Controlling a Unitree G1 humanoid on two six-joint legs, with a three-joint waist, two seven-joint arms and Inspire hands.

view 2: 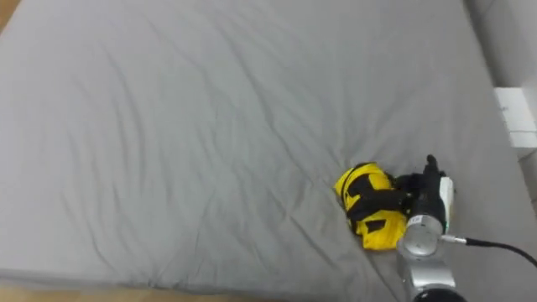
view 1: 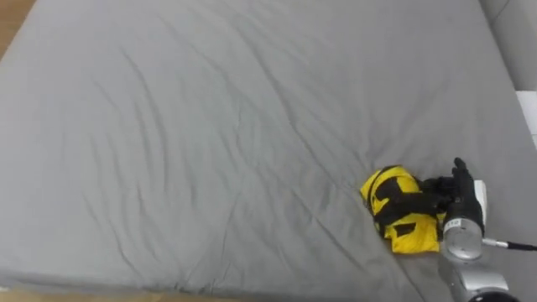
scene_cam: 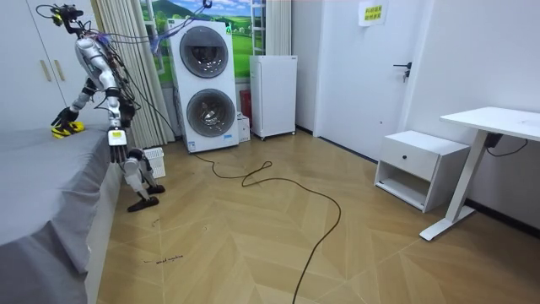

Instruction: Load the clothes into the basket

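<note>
A crumpled yellow garment with black bands [view 1: 401, 211] [view 2: 366, 208] lies on the grey bed sheet [view 1: 210, 143], near its right side. My right hand [view 1: 449, 191] [view 2: 422, 189] comes in from the lower right, its dark fingers curled over the garment's right side. In the room view I stand at the bed's far side, bent over it, my right arm reaching to the yellow garment [scene_cam: 66, 128]. My left hand [scene_cam: 117, 139] hangs low by the bed's edge. A white slatted basket [scene_cam: 153, 162] stands on the floor beside my legs.
The wrinkled sheet spreads wide to the left of the garment. A white object [view 1: 529, 113] shows past the bed's right edge. In the room view stacked washing machines [scene_cam: 205, 84], a white cabinet [scene_cam: 273, 95] and a cable [scene_cam: 287, 190] on the wooden floor lie behind me.
</note>
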